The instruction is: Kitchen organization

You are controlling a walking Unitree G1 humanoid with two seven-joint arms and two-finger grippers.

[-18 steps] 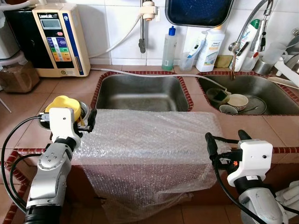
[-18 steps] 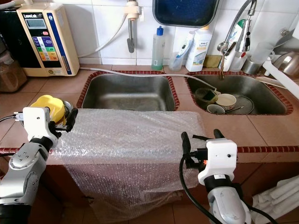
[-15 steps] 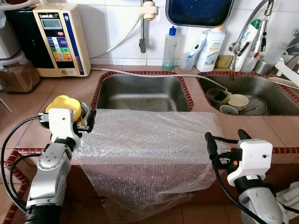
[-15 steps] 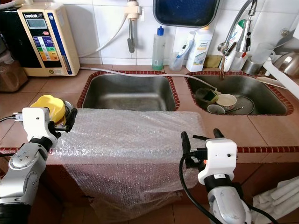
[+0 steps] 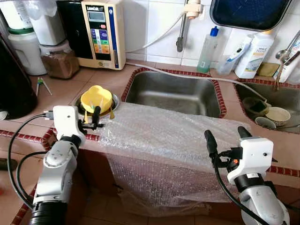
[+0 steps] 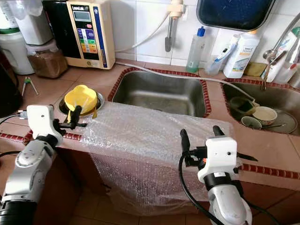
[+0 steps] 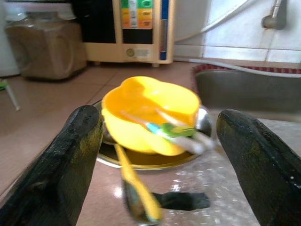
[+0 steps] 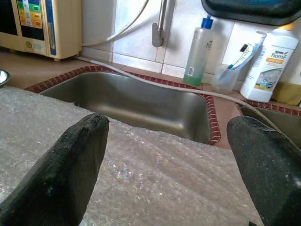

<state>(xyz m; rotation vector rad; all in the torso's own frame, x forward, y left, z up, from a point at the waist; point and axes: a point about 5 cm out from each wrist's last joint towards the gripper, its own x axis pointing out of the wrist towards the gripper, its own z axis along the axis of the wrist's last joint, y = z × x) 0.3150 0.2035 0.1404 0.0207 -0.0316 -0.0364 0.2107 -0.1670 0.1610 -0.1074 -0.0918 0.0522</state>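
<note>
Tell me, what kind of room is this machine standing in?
Most likely a home kitchen: a steel sink is set into a tiled counter, dirty dishes sit in a second basin, and a dish soap bottle stands against the wall.

1. The cream and black water ioniser machine [image 5: 102, 28] standing on the tiled counter by the wall is showing a dark brand word on the cream strip at the top of its front panel; it is looking like "LeveLuk", though the letters are small.
2. The white plastic bottle with an orange cap [image 8: 266, 67] standing behind the steel sink is carrying a label on which the word "home" is reading clearly; the finer print under it is staying too small to make out.
3. The coloured buttons on the machine's front panel are bearing marks too blurred to read.
</note>
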